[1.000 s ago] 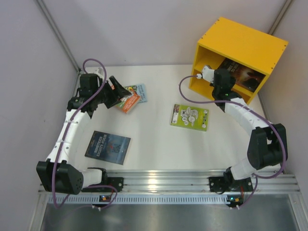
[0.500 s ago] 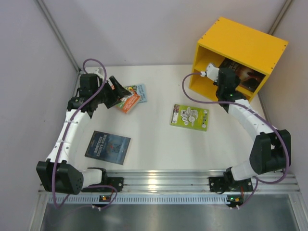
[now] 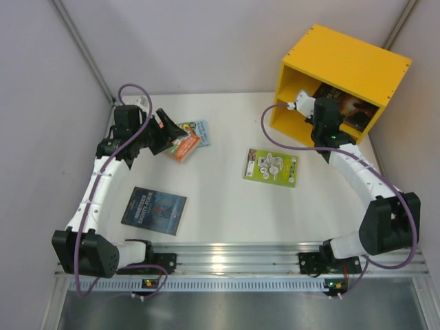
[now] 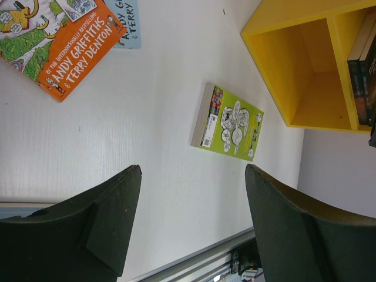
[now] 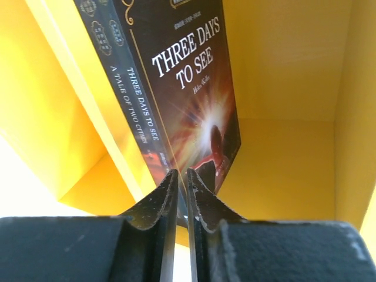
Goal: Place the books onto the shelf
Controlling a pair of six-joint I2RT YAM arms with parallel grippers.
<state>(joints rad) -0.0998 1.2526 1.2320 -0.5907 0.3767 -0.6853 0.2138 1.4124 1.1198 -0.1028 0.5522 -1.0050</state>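
Shelf, far-right bench corner: dark book leans inside, right claw clenched to a slit at its lower edge, grip unclear, probably squaring it. Left claw released beside orange book, toward far-left corner, staged for pickup.

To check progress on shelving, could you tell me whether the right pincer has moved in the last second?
Barely. In the top view the right pincer has shifted only slightly at the shelf, which stayed put.

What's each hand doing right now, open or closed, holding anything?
Left hand: open, empty.
Right hand: nearly closed, tips at the dark book; grip cannot be told.
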